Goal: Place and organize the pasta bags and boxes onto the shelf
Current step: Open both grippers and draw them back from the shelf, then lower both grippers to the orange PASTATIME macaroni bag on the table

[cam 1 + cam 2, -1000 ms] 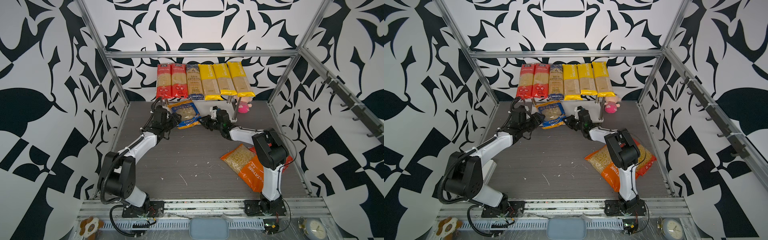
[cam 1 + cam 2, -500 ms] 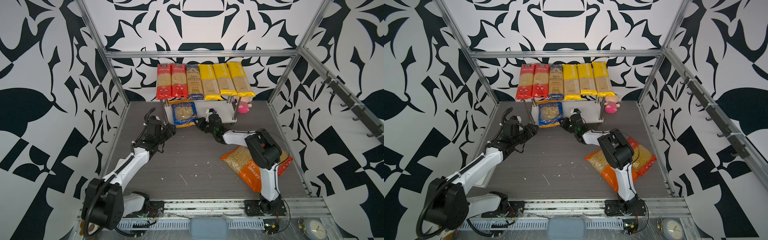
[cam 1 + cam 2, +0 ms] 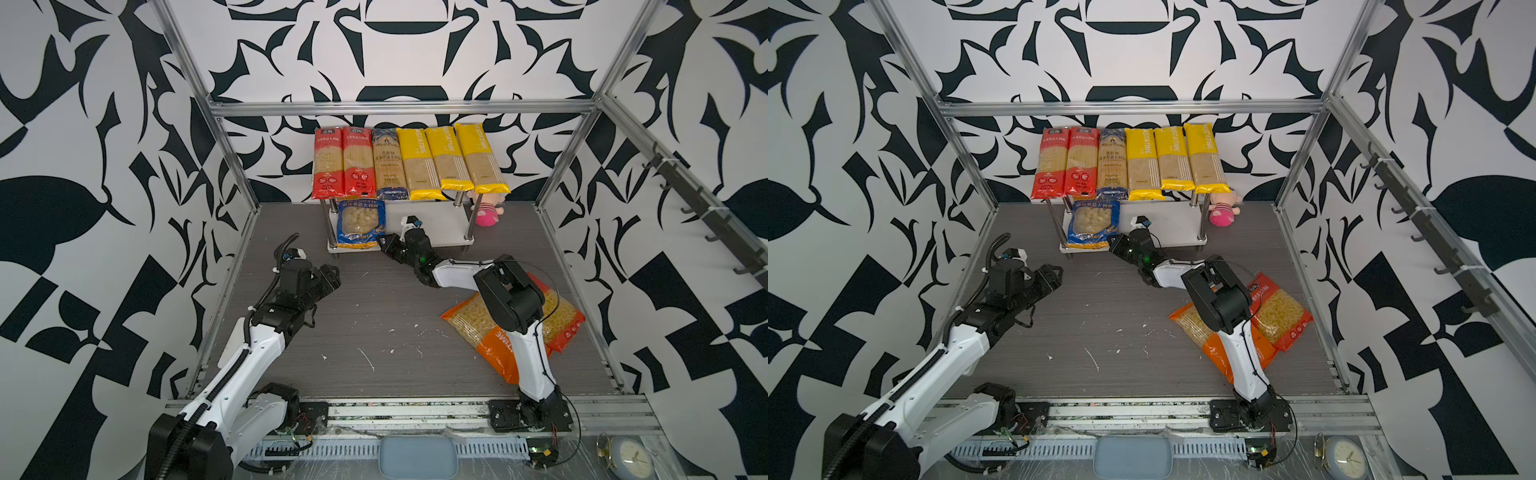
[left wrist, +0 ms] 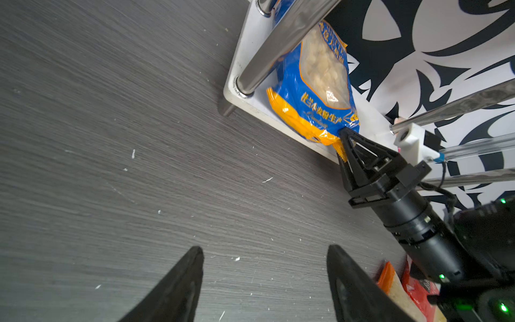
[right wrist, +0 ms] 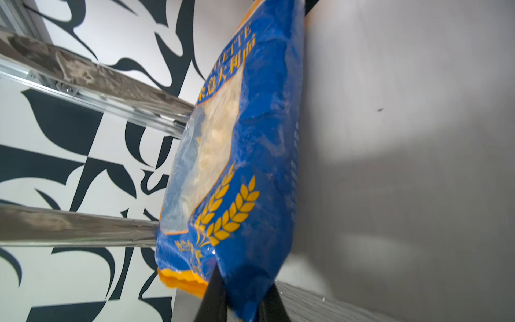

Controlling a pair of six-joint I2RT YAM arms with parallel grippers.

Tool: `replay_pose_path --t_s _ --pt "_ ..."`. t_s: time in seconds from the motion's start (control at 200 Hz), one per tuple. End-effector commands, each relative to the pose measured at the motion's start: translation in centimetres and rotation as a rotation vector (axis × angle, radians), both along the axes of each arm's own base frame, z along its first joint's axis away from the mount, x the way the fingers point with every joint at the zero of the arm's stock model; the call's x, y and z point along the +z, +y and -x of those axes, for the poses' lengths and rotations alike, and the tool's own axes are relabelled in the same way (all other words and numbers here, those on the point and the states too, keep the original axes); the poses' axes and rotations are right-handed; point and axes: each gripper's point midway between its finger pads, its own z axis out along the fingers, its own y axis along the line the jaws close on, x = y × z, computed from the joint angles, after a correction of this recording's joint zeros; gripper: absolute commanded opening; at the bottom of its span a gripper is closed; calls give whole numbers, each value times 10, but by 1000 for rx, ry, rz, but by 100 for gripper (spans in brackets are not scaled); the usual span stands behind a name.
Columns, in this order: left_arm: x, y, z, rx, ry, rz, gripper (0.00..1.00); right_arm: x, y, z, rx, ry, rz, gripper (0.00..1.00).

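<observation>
Looking down on a dark grey wood-grain tabletop (image 3: 374, 324) walled in black-and-white pattern, with a small two-tier shelf of white boards and chrome posts (image 3: 444, 230) standing at twelve o'clock. Finding its top board already filled by a row of six long narrow spaghetti packs (image 3: 409, 162), red, dark blue and yellow, lying side by side. Seeing a wide blue short-pasta bag (image 3: 360, 222) lying on the lower board toward its nine o'clock end. Pinching that bag's five o'clock corner with the right gripper (image 3: 381, 240), fingers pressed together on the plastic. Holding the left gripper (image 3: 332, 276) spread and empty over bare tabletop near nine o'clock, well apart from the shelf. Leaving a wide orange short-pasta bag (image 3: 478, 328) and a wide red short-pasta bag (image 3: 561, 316) lying overlapped at four o'clock, partly under the right arm. Judging seven of nine packs shelved or nearly so, with letting go of the blue bag and shelving those two left to do. Ignoring a pink plush doll (image 3: 486, 212) beside the shelf's three o'clock post.
</observation>
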Motion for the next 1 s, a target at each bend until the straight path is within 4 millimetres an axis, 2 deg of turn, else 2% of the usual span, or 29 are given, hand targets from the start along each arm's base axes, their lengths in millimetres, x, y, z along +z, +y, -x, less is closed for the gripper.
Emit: replay_pose_path --t_s 0.0,0.075,0.2,0.245,0.28,0.33,0.38,0.415,0.565,0.72,0.88,0.995 --pt "-3 6 4 10 5 -21 74 17 18 13 142 -47 -4 0" --pt "-4 5 4 6 5 -18 74 10 19 19 181 -30 12 0" --pt "-6 0 1 -1 14 13 73 12 16 24 207 -25 25 0" --pt "-6 -3 1 -7 20 28 73 15 10 24 205 -21 21 11" --pt "-5 -4 1 -13 19 35 73 17 5 25 203 -9 15 27" --pt "-6 -6 2 -22 20 42 73 22 -3 26 203 1 1 43" --pt "-7 -8 4 -32 21 50 73 26 -11 29 202 7 -1 54" --pt "-7 -9 6 -36 23 55 73 29 -16 32 200 8 6 59" --pt "-14 -14 16 -55 36 77 73 28 -39 58 218 55 60 62" --pt "-19 -26 30 -88 39 82 73 18 -75 92 232 135 148 63" --pt "-23 -55 44 -167 38 39 73 0 -139 141 169 253 408 63" --pt "-27 -82 54 -234 42 2 73 -3 -188 178 115 309 603 64"
